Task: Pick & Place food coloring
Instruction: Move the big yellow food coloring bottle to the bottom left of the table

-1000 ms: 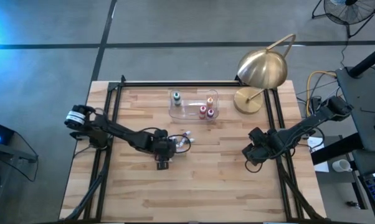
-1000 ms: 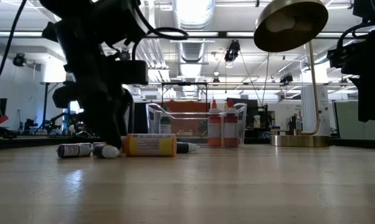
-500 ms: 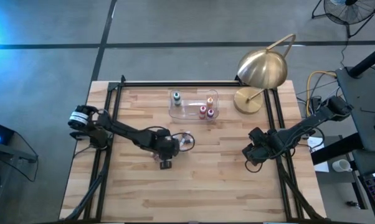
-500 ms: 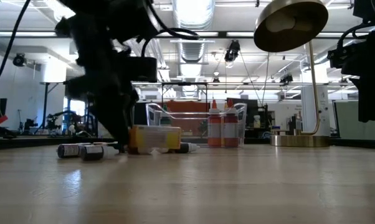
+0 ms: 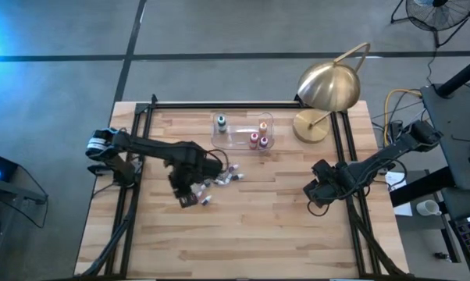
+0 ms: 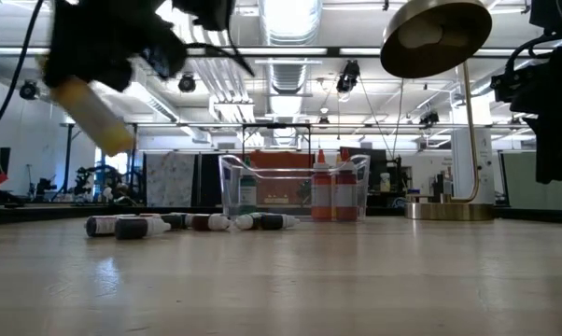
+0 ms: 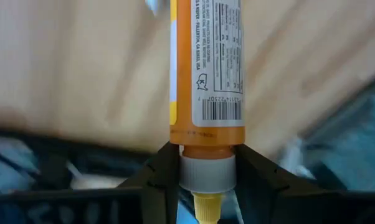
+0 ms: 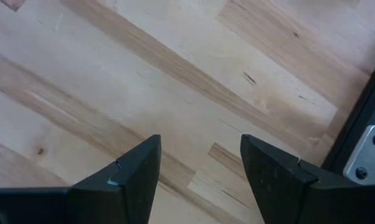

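Note:
My left gripper [image 5: 190, 192] is shut on an orange bottle [image 6: 94, 117] with a printed label, which it holds high above the table. Several tiny bottles [image 5: 223, 178] lie on their sides on the wood, dark and white-capped in the low view [image 6: 146, 226]. The clear tub [image 5: 243, 131] stands behind them, with a green bottle [image 6: 248, 191] and red ones [image 6: 323, 191] upright inside it. My right gripper [image 5: 313, 193] waits open over bare wood near the table's right side. My left gripper pinches the orange bottle at its white collar [image 7: 205, 171], just below the yellow tip [image 7: 205, 208], with one finger [image 7: 159, 180] on each side. The body [image 7: 206, 62] sticks straight out past the fingertips. The bottle is lifted clear and tilted, its bottom end [image 6: 118, 142] lowest.
A brass lamp [image 5: 329, 86] stands at the far right corner, its base [image 5: 309, 126] beside the tub. Black frame rails [image 5: 137, 148] run along the left and right sides [image 5: 340, 156]. Bare wood fills the near half [image 5: 243, 234].
The orange bottle lay on its side among the small bottles, with my left gripper at it. My left gripper has since risen and swung toward the table's left edge, carrying the bottle clear of the wood and tipping it. The small bottles stay on the table.

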{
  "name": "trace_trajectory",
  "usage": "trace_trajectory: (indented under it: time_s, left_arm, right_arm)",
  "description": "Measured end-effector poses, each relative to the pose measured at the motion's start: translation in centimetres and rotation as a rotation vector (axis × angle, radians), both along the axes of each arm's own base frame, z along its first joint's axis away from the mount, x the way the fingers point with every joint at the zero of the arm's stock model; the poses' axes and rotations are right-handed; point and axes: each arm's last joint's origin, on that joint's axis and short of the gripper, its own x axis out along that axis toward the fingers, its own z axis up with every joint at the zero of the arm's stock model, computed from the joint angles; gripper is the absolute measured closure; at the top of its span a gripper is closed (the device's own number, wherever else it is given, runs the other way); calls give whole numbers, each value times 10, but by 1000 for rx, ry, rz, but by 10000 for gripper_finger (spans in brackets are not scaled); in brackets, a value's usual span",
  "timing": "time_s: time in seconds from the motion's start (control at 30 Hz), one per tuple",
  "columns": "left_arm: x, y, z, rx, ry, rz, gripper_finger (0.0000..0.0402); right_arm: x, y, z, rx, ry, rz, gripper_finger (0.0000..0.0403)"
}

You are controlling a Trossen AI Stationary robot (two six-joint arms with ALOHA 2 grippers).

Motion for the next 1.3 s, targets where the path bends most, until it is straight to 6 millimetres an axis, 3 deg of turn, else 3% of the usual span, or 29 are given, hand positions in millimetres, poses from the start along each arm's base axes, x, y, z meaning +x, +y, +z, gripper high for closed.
trace_trajectory:
  time_s: [0.17, 0.27, 0.53, 0.97, 1.3]
  left_arm:
    - [-16, -9, -28, -55, 184, 79, 306]
    - [-32, -25, -40, -169, 305, 112, 304]
    - [-67, -65, -70, -263, 522, 85, 308]
    - [-83, -65, -109, -289, 576, 198, 295]
    - [-82, -65, -115, -267, 531, 197, 278]
  right_arm:
    - [0, 0, -1, -1, -3, -8, 189]
    - [0, 0, -1, -1, -2, -7, 189]
    - [0, 0, -1, -3, -3, -9, 189]
    - [0, 0, -1, -5, -5, -9, 189]
    - [0, 0, -1, -5, -5, -9, 189]
